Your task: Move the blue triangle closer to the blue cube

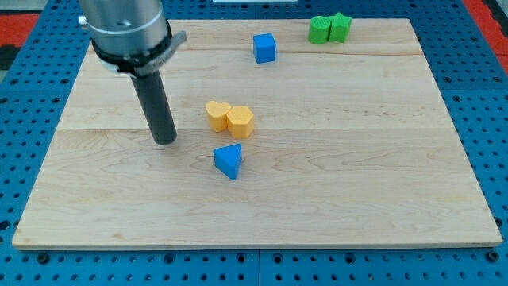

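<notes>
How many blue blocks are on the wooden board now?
2. The blue cube sits near the view's top, left of the green blocks. The blue triangle lies near the middle, just below the yellow blocks. The arm hides the top-left corner, so another may be there.
</notes>
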Robot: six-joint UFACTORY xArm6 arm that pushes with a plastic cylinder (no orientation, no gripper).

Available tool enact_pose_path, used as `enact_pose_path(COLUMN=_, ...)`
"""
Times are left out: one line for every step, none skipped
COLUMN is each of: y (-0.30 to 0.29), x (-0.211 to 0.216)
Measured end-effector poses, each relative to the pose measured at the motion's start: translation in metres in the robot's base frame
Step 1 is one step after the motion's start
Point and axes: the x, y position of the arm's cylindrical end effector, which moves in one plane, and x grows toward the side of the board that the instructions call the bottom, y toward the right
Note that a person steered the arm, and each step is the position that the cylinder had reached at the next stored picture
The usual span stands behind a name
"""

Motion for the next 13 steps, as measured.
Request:
enact_pose_path(y=0.024, x=0.034)
enact_pose_path(y=0.073, x=0.043)
enact_pose_path(y=0.130, x=0.042)
enact_pose_path(y=0.178, x=0.036)
enact_pose_path(y=0.186, x=0.005)
enact_pose_path(y=0.189, x=0.009)
enact_pose_path(y=0.172, x=0.047)
enact_pose_path(y=0.127, x=0.053)
enact_pose_path(y=0.112, x=0.041)
enact_pose_path(y=0.137, x=0.022)
enact_pose_path(y=0.149, x=-0.002)
enact_pose_path(y=0.153, x=-0.030)
enact_pose_path(y=0.177, x=-0.057)
